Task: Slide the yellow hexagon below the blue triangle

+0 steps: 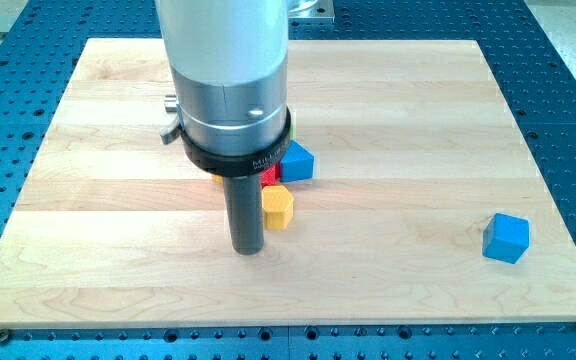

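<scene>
The yellow hexagon (278, 207) lies near the middle of the wooden board (418, 120). Just above it sits a red block (271, 176), partly hidden by the arm. A blue block (298, 162) sits up and to the right of the red one, and its shape is hard to make out. My tip (246, 250) rests on the board just left of and slightly below the yellow hexagon, close to its left side. I cannot tell if it touches it.
A blue cube (506, 238) stands alone at the view's lower right. A sliver of another yellow block (217, 180) shows left of the rod. The arm's wide grey body (228, 80) hides the blocks behind it.
</scene>
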You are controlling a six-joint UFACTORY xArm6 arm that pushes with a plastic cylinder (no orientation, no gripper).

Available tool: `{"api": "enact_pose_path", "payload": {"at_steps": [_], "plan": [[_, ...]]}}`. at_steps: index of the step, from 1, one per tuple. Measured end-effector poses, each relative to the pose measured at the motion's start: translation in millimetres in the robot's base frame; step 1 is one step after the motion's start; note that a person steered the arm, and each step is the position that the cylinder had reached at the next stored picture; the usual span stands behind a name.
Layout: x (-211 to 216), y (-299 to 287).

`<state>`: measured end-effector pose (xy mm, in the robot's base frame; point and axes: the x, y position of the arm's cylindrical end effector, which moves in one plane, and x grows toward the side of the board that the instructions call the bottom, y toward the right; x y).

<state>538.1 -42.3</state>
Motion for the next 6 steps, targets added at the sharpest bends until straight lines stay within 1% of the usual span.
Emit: {"api": "enact_pose_path", "payload": {"at_steps": [1,3,4,5,6], "plan": [[-32,42],[-16,120],[-31,117],[-31,116],[-45,130]]}}
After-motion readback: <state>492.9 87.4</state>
